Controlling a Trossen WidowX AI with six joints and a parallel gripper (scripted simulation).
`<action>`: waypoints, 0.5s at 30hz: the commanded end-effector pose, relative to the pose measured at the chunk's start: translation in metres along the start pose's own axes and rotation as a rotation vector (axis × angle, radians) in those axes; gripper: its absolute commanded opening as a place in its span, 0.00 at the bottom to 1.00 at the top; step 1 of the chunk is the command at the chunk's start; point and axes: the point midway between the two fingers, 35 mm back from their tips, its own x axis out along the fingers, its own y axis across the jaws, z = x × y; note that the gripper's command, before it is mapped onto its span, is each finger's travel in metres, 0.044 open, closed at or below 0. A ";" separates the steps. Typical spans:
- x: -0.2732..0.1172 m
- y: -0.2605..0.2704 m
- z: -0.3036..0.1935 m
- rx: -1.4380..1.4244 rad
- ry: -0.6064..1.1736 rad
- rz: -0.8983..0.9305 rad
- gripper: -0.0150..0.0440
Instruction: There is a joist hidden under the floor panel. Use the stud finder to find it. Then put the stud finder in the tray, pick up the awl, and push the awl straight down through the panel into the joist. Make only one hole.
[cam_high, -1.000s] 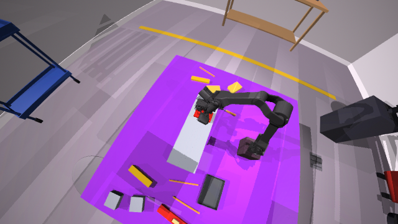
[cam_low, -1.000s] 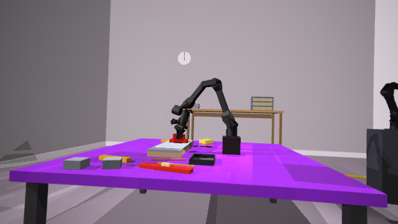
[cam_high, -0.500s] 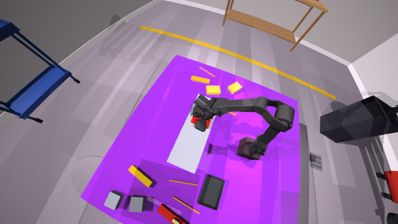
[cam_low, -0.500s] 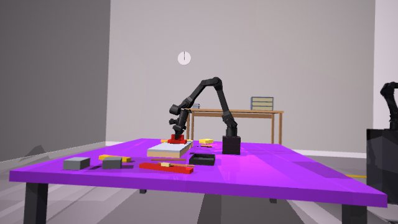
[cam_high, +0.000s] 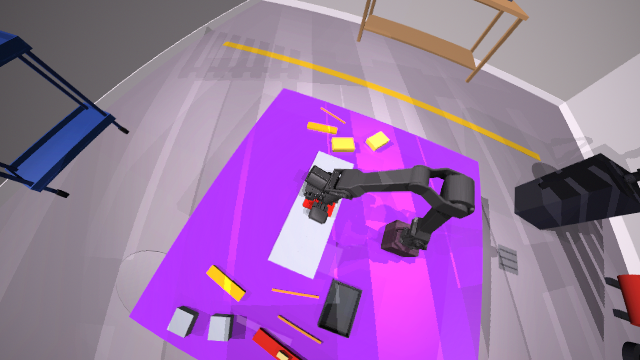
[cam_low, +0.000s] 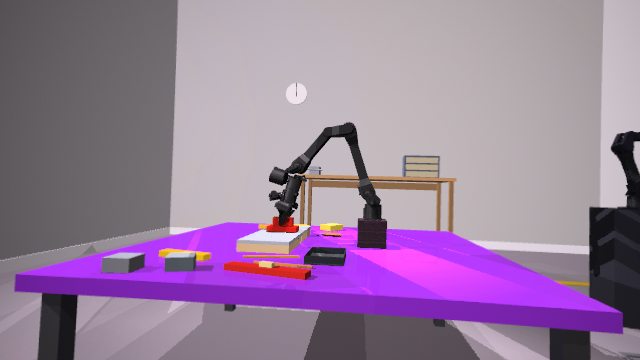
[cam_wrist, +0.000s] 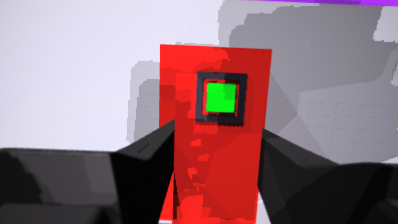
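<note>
The red stud finder (cam_high: 330, 209) (cam_low: 291, 228) (cam_wrist: 218, 165) rests on or just above the white panel (cam_high: 295, 245) (cam_low: 260, 239) (cam_wrist: 65, 65); a tiny gap cannot be ruled out. Its small square light shows bright green in the wrist view. My gripper (cam_high: 320, 202) (cam_low: 283, 220) (cam_wrist: 218, 136) is shut on the stud finder, one finger on each side. The black tray (cam_high: 341, 307) (cam_low: 324, 261) is empty, off the panel's near end. A short orange thing (cam_low: 331, 234) lies beside the panel; it may be the awl, and the arm hides it in the top view.
Thin orange sticks (cam_high: 295, 293) (cam_high: 299, 329) and a red bar (cam_high: 267, 341) (cam_low: 266, 270) lie near the tray. Two grey blocks (cam_high: 181, 321) (cam_high: 220, 327) and a yellow bar (cam_high: 226, 283) lie at the near left. Yellow blocks (cam_high: 343, 144) (cam_high: 377, 140) lie beyond the panel's far end.
</note>
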 end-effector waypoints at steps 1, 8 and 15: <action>0.001 0.014 -0.002 0.001 0.003 0.002 0.25; 0.001 0.036 -0.002 0.002 0.003 0.004 0.25; 0.000 0.058 -0.001 0.002 0.003 0.006 0.25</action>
